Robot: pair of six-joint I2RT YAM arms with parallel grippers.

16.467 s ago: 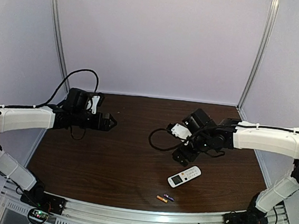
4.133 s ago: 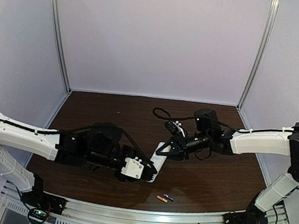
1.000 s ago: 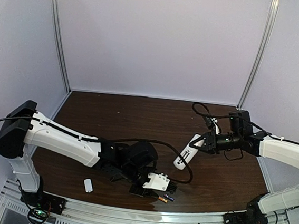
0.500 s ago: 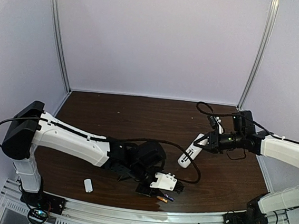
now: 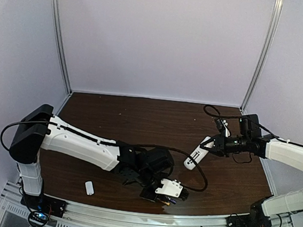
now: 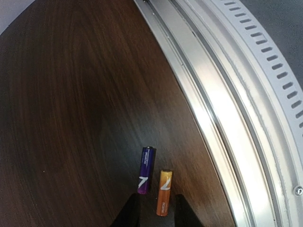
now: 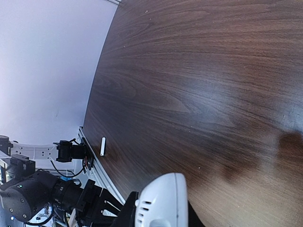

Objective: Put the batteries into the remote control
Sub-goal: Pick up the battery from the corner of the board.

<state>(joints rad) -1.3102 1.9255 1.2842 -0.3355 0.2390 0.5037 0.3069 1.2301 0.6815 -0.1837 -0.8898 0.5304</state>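
Observation:
Two batteries lie side by side close to the table's front edge, a purple one [image 6: 146, 169] and an orange one [image 6: 164, 192]. My left gripper [image 6: 155, 215] is low over them, jaws open, with a dark fingertip [image 6: 129, 211] on each side of the orange battery's near end and small gaps left. In the top view the left gripper [image 5: 171, 197] covers most of both. My right gripper [image 5: 210, 145] is shut on the white remote control [image 5: 194, 156], held tilted above the table at right. In the right wrist view the remote's rounded end [image 7: 161, 201] fills the space between the jaws.
A small plain white rectangular piece [image 5: 89, 187] lies near the front left edge, also seen from the right wrist [image 7: 102, 146]. The metal front rail [image 6: 222, 109] runs right beside the batteries. A black cable loops behind the left wrist.
My left arm has slid right along the front edge onto the batteries, and its jaws have narrowed a lot. My right arm has carried the remote slightly right and up.

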